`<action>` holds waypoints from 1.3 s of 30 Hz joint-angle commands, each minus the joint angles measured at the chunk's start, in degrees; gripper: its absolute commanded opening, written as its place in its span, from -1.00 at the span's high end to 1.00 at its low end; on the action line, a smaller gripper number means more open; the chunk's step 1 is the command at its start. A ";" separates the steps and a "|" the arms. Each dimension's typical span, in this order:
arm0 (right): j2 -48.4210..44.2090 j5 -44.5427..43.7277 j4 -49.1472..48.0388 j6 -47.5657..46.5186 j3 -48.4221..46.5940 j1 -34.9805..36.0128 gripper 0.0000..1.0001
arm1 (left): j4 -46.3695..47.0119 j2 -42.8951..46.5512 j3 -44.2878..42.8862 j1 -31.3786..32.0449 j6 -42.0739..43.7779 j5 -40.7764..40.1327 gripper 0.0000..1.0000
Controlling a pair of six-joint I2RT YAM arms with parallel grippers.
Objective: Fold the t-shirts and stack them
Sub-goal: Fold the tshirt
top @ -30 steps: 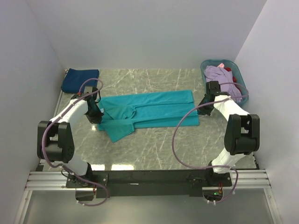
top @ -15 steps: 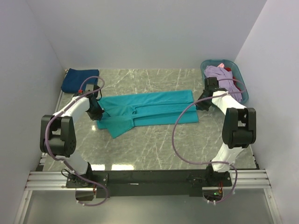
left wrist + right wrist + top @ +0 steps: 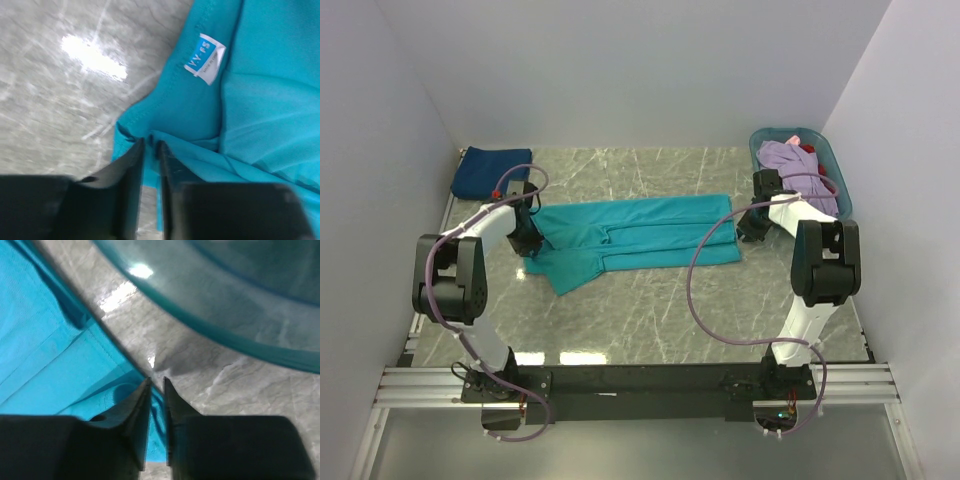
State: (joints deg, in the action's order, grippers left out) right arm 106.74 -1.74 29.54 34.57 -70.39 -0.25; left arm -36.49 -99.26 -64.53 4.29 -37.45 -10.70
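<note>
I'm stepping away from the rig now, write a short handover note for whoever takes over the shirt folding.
Left gripper: opening on the teal t-shirt at its collar end.
Right gripper: opening at its other end.
The teal one lies as a long strip mid-table; navy t-shirt sits folded at the far left corner; lavender t-shirt waits in the basket.
Done: navy. To do: finish folding teal, stack it, then the basket's shirts.

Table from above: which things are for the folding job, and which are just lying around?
For the job: teal t-shirt, with left gripper and right gripper at its ends; folded navy t-shirt; lavender t-shirt.
Just lying about: laundry basket, marble table.
</note>
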 commanded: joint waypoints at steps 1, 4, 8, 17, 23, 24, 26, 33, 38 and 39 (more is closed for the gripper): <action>-0.74 -3.45 -1.50 -1.34 -2.12 -0.10 0.46 | 0.98 2.49 -1.65 -0.69 1.33 -3.36 0.43; -2.93 -3.62 -1.07 -2.05 -2.21 -0.01 0.31 | 0.46 5.74 -1.65 -0.60 1.07 -3.63 0.25; -7.23 -3.80 0.08 -1.79 -1.68 3.32 0.22 | -0.33 10.22 -0.69 0.10 0.89 -3.28 -0.25; -15.24 1.28 -1.59 -1.61 1.92 18.78 0.12 | -2.36 22.96 11.51 6.33 -5.08 1.81 -0.95; -14.20 11.03 -10.00 1.73 4.38 28.88 0.09 | 0.10 25.52 19.35 8.71 -8.34 6.74 -0.85; -13.41 14.10 -11.25 2.08 3.78 30.21 0.09 | 1.23 24.91 19.79 8.71 -8.34 7.27 -0.82; -10.69 16.93 -13.27 2.35 2.72 33.36 0.10 | 2.65 24.03 20.67 8.97 -8.34 8.32 -0.76; -1.46 23.71 -19.34 3.84 -3.69 39.35 0.13 | 6.60 17.54 20.41 9.50 -8.78 11.22 -0.34; 1.89 24.68 -20.22 4.46 -5.02 40.15 0.14 | 7.22 14.37 19.88 10.38 -8.95 11.84 -0.05; 1.98 24.59 -20.14 4.37 -4.93 40.15 0.14 | 7.31 13.84 19.88 10.47 -8.78 12.02 0.08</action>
State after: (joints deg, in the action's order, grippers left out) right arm 108.53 21.43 12.12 38.22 -72.90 39.99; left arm -31.24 -83.79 -44.01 14.11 -46.02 -0.43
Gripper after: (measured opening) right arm 0.430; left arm 0.498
